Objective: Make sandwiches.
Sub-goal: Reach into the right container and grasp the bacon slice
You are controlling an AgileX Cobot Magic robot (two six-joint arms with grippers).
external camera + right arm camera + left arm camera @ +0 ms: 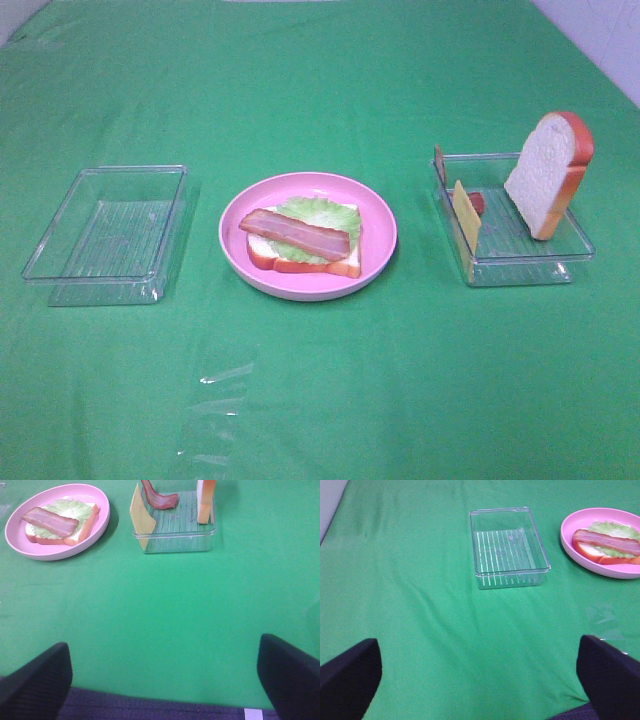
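1. The left pincer (pixel 480 680) is seen spread wide over bare desk (pixel 420 605), with nothing between its fingers, well apart from the food.
2. The left tray (pixel 105 235) is set at the left of the desk, and nothing is seen in it.
3. The plate (pixel 300 288) is placed in the middle. The half-built sandwich (pixel 303 240) is found on it: a bottom slice (pixel 300 266), lettuce (pixel 318 212) on that, and a bacon strip (pixel 295 235) laid across the top. No cheese or top slice has been added yet.
4. The right tray (pixel 520 262) is set near the plate, to its right. In it a cheese slice (pixel 466 215) is leaned upright at the left wall, a second strip (pixel 477 203) is tucked just behind it, and a spare slice (pixel 548 172) is propped at the right side.
5. The right pincer (pixel 165 677) is likewise spread wide and empty, on the near side of the right tray.
6. The filling step is judged to be in hand, with the cheese probably due next. It would best be taken by the right pincer: pinched across its flat faces, lifted clear of the tray wall, turned flat and laid over the bacon strip.
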